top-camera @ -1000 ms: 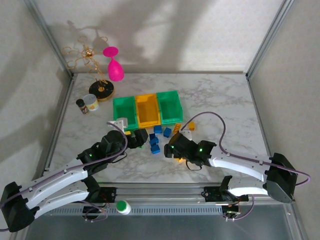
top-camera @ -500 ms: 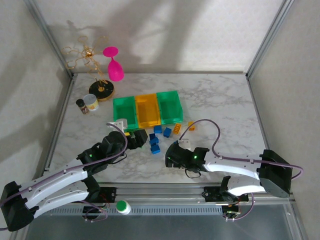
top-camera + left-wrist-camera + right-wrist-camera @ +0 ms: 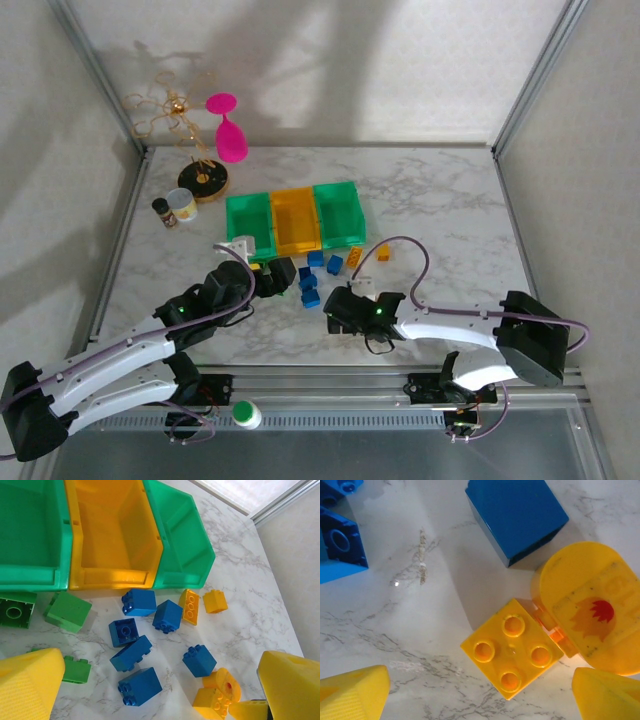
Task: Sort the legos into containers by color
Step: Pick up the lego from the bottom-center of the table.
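Your right tool (image 3: 480, 700) stood wide, with nothing between its yellow fingertips (image 3: 352, 692); they straddled the small yellow-orange four-stud square brick (image 3: 512, 647) of glossy plastic, lying studs-up on the white marbled tabletop (image 3: 395, 625); at its two o'clock, touching it, lay the round yellow piece (image 3: 587, 625) with the red flame print; at its twelve o'clock, apart from it, lay a blue brick (image 3: 516, 517). You should have counted that square brick as light, stiff and hard to damage, but smooth-walled and likely to skid or spin under an uneven pinch; it sat cornerwise to the line of closing, so the pads would probably have met corners; a turn of the wrist to bring them onto two opposite flat walls, below the studs, looked the safer hold; the round piece against one wall might have been caught along with it. Your left tool (image 3: 160, 695) was equally wide and held nothing, hanging over the loose blue, green and yellow bricks; the open yellow-orange bin (image 3: 110, 577) sat at twelve o'clock of that pile, flanked by two green bins (image 3: 30, 577).
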Robot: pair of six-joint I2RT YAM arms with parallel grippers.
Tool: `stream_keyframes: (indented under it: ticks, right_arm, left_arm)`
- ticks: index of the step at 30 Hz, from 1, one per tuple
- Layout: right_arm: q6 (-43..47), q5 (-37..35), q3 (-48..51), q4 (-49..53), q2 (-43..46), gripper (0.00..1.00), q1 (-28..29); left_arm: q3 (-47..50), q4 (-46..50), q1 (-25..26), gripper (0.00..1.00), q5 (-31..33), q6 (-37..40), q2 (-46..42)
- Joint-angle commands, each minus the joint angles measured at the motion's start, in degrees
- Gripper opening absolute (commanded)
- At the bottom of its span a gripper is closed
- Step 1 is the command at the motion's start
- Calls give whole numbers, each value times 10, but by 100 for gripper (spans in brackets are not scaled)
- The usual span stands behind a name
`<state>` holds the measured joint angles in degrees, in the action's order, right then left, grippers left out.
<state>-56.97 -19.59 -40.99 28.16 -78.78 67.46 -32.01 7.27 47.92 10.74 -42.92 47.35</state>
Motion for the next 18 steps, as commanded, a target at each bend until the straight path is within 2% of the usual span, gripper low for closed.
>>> stream_keyframes:
  ticks: [1,18]
  right_arm:
    - [15,-24,-20,-2,-12,95,-9]
    - [39,8,-99,-24,-93,90,21]
  left_arm:
    - [-22,25,4,99,24,-3,-9]
    - [-37,71,4,99,41,-5,-33]
